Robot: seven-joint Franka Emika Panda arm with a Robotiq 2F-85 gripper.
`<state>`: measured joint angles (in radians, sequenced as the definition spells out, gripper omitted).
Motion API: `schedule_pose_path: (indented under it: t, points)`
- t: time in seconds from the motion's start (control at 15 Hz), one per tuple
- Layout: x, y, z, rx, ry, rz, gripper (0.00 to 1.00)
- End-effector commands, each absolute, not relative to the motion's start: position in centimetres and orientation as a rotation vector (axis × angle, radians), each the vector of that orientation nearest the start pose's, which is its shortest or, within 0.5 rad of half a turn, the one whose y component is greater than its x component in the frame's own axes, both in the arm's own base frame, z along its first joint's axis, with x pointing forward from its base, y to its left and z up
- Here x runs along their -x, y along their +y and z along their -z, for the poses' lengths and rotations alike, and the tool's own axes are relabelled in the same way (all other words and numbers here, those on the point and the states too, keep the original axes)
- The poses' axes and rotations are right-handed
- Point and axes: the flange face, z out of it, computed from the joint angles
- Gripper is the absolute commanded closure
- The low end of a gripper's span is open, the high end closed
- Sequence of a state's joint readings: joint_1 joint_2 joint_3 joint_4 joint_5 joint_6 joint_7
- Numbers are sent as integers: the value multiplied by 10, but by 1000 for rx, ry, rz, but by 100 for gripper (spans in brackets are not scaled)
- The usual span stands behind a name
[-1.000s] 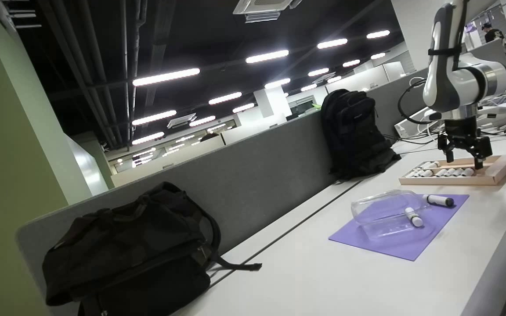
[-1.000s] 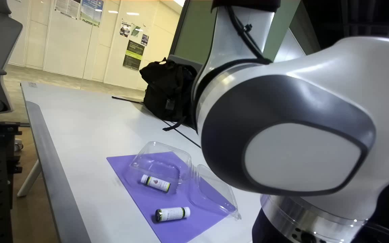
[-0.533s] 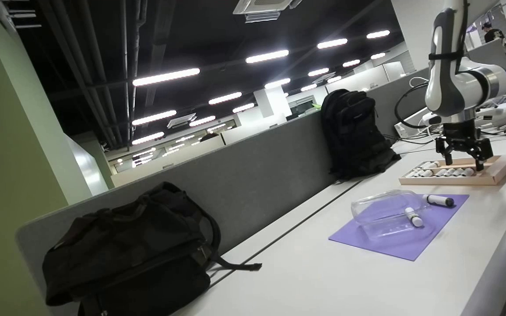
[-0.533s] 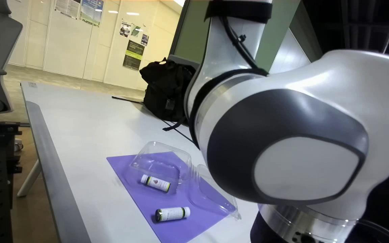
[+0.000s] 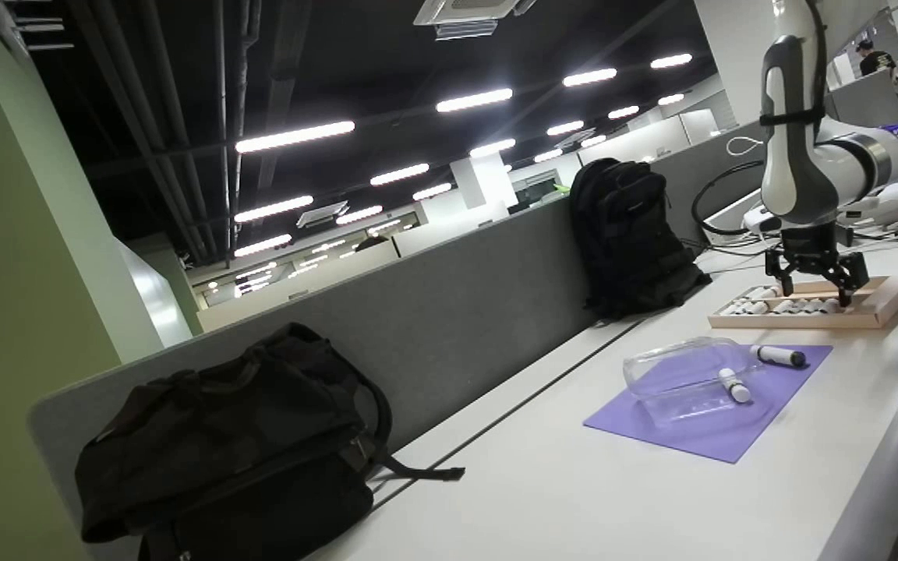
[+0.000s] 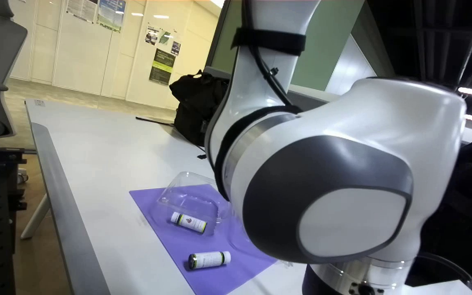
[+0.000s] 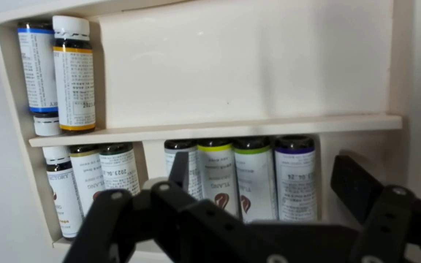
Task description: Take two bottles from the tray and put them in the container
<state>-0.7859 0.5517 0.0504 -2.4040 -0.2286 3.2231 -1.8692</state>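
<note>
The tan wooden tray (image 5: 882, 308) holds several white-labelled bottles in compartments. In the wrist view the tray's divider (image 7: 254, 128) has a row below it, ending with a purple-banded bottle (image 7: 295, 179), next to a green-banded bottle (image 7: 256, 179). My gripper (image 5: 815, 296) is open and empty over the tray. In the wrist view its fingers (image 7: 261, 164) are wide apart, one over the grey-banded bottle, one right of the purple-banded one. The clear container (image 6: 184, 186) stands open on the purple mat. A bottle (image 6: 189, 222) appears inside it; another bottle (image 6: 209, 260) lies beside it.
The purple mat (image 6: 223, 282) lies on the white table (image 5: 574, 483). A black backpack (image 5: 636, 234) stands by the grey partition (image 5: 480, 288) near the tray. Another backpack (image 5: 238, 436) lies farther along. Two bottles (image 7: 73, 84) lie in the tray's upper left corner.
In an exterior view my gripper has moved slightly left and down over the tray, still open. The arm has shifted left and lower. The bottles and container have not moved.
</note>
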Motion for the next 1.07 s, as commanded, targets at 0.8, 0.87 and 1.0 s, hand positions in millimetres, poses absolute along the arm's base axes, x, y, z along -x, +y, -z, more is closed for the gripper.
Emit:
schedule_pose_path:
  t: [0.8,0.87,1.0]
  points:
    - [-389,-316,-116,2813,-2078,234,0]
    - [-389,-314,-114,2798,-2063,228,0]
    - [-389,-309,-106,2766,-2038,217,0]
